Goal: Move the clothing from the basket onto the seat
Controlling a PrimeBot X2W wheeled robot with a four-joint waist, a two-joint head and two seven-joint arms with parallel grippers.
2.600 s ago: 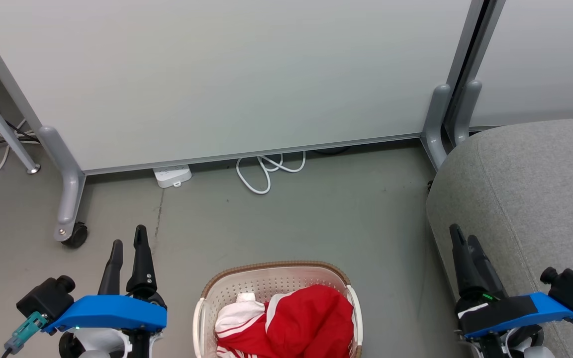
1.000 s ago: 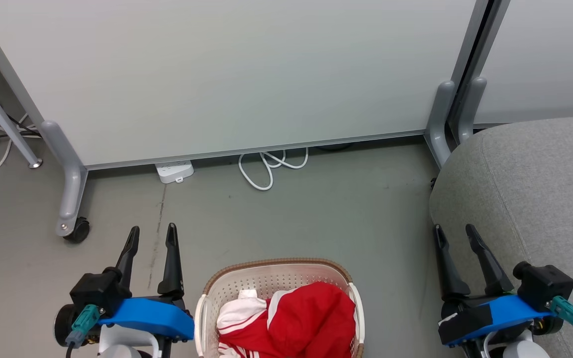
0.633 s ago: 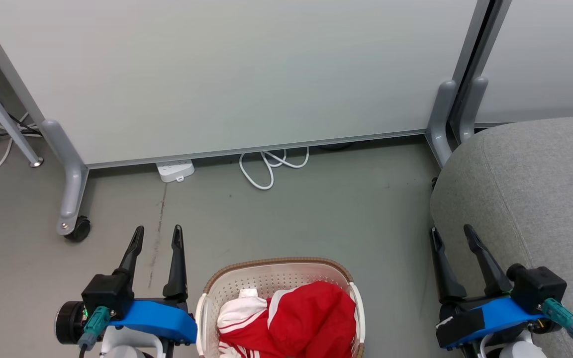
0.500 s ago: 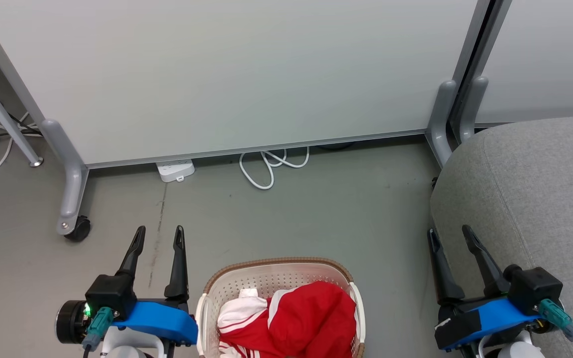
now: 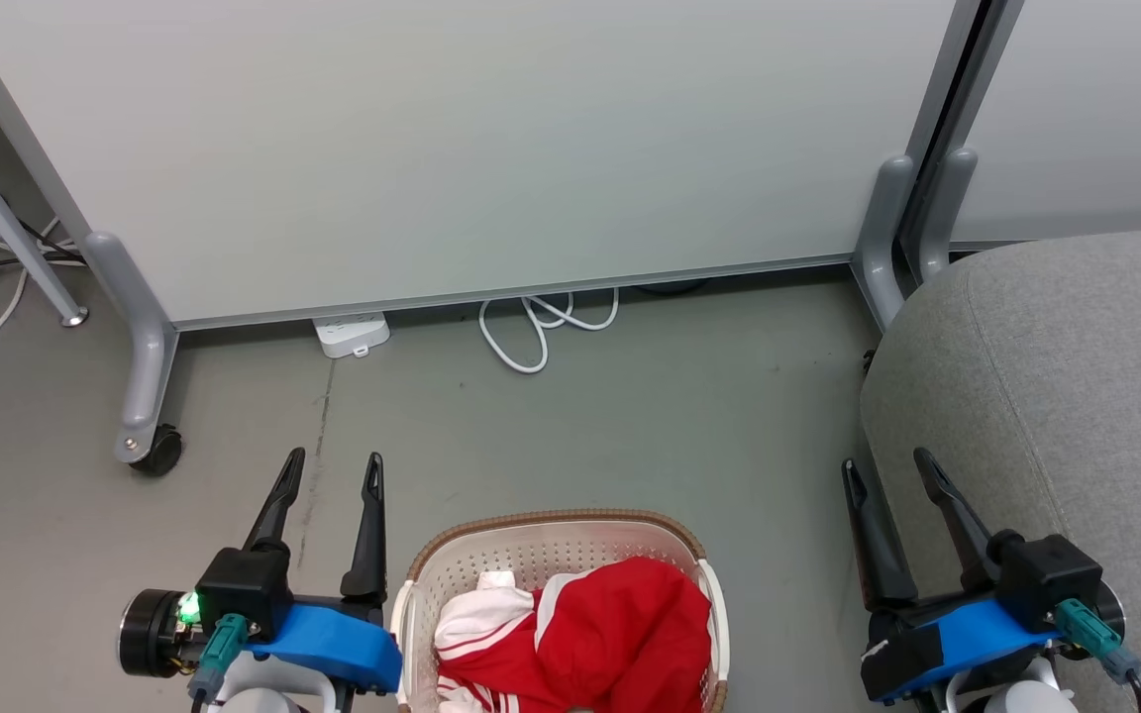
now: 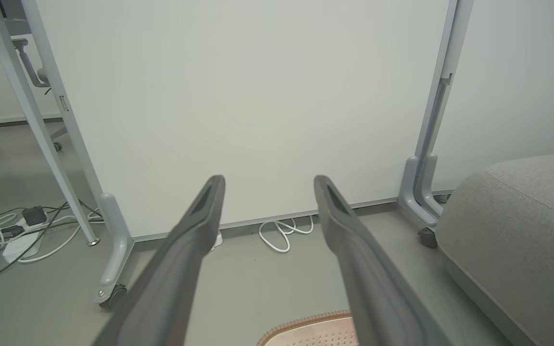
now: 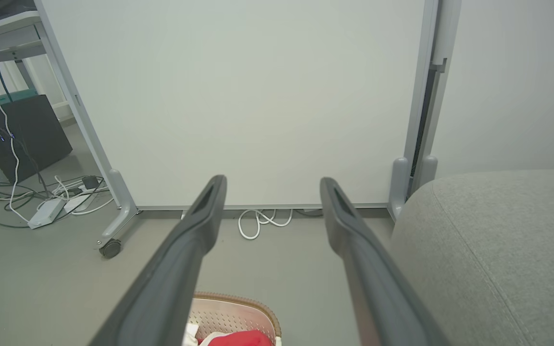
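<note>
The big grey upholstered seat (image 5: 1076, 376) sits off to the right of the white perforated basket (image 5: 551, 540), and the red-and-white clothing (image 5: 620, 634) lies heaped inside that basket. The left gripper (image 5: 334, 457) hangs just left of the basket and the right gripper (image 5: 883, 459) well to its right, both with fingers spread wide and empty.

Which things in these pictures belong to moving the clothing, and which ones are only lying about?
Belong to the job: red and white clothing, lying in the basket; grey seat; left gripper and right gripper, both open and empty.
Only lying about: white power strip; coiled white cable; partition panel; its caster wheel.
</note>
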